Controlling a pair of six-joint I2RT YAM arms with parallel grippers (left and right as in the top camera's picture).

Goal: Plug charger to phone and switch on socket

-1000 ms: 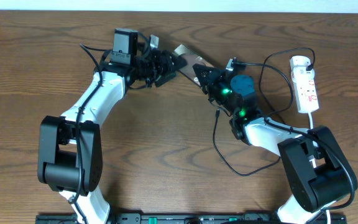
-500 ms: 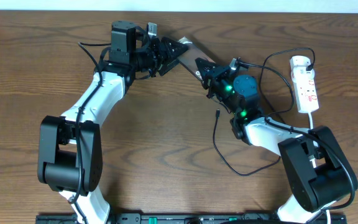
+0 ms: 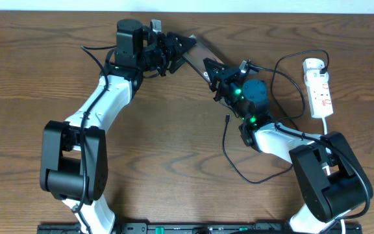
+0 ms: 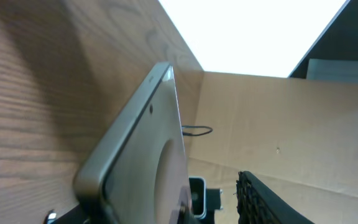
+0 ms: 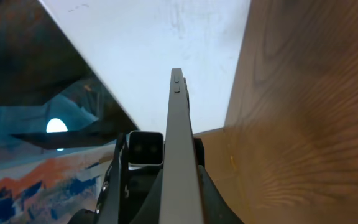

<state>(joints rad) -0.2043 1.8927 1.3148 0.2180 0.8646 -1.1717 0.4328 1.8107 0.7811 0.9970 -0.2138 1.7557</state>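
Phone position: the phone (image 3: 199,53) hangs between your two hands near the far edge of the desk (image 3: 174,143). It is tilted up on edge rather than lying flat.
Right hand: the right hand (image 3: 213,70) is clamped on the phone's near end. In its wrist view the slab (image 5: 179,155) runs edge-on between both fingers.
Left hand: the left hand (image 3: 176,47) is at the far end. One finger (image 4: 263,199) seems to stand off the phone's face (image 4: 143,149), so you cannot tell whether it grips.
Why held so: probably to steady the phone and turn its port end where a plug can reach it.
Phone look: a thin grey slab with a pale metal rim, two small side buttons and a big curved mark on its face.
Charger: the charger (image 3: 236,168) lies loose on the desk. Its tip (image 3: 227,119) is near the right arm, well apart from the phone and held by nothing.
Socket: the socket (image 3: 319,88) sits far right. The switch state is too small to read.
Stage: plugging in is not yet done.
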